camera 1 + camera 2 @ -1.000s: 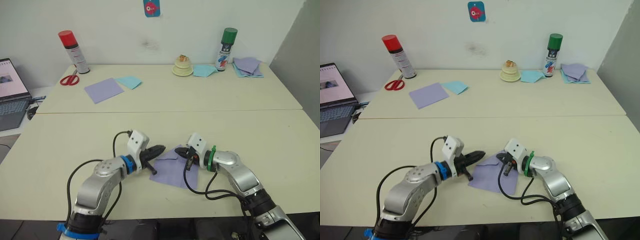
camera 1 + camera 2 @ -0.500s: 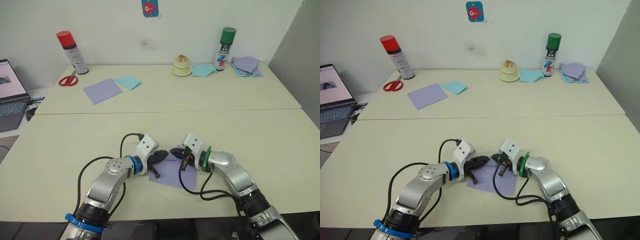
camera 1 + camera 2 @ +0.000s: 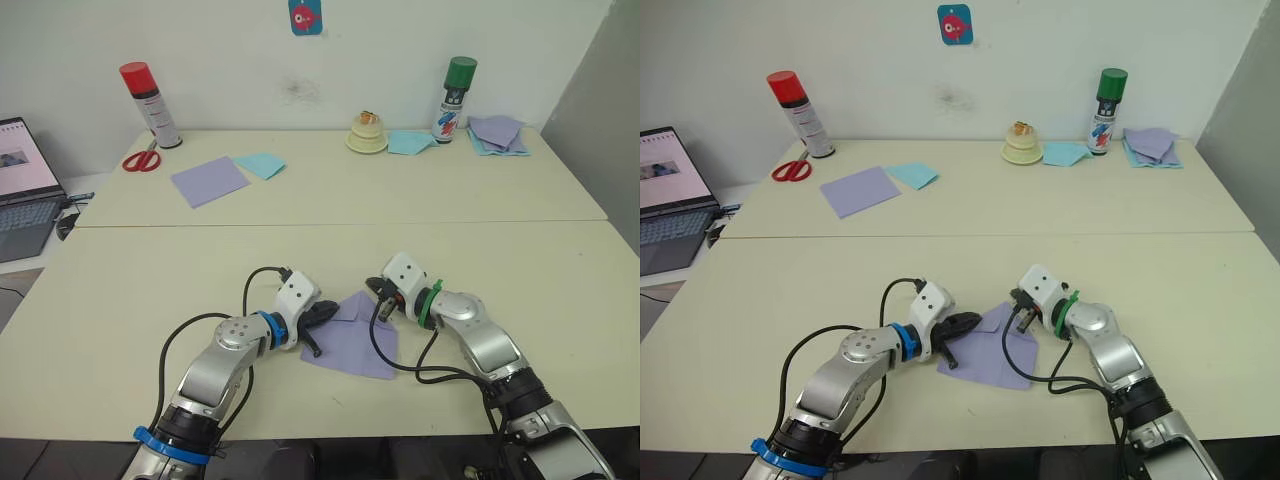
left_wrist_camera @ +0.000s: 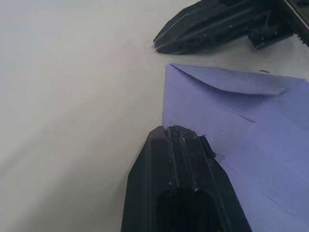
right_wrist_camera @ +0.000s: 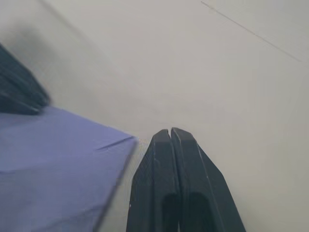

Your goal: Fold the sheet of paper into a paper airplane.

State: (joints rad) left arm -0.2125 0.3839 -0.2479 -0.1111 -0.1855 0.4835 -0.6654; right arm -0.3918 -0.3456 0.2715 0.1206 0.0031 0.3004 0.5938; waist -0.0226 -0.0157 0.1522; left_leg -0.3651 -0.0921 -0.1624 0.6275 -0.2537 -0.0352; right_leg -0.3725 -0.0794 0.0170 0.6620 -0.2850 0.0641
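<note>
Two closed grippers flank the sheet of paper (image 3: 352,335); no containers nearby.

bright, even indoor light, soft shadows; wrist views blur up close.

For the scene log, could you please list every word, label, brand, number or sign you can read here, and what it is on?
No text can be read.
Red-capped spray can: label print too small to read.
Green-capped spray can: colourful label, wording too small to read.
Blue card on the wall: a red figure, no legible words.
Laptop: screen content too small to read.
Sheet of paper: blank.
</note>
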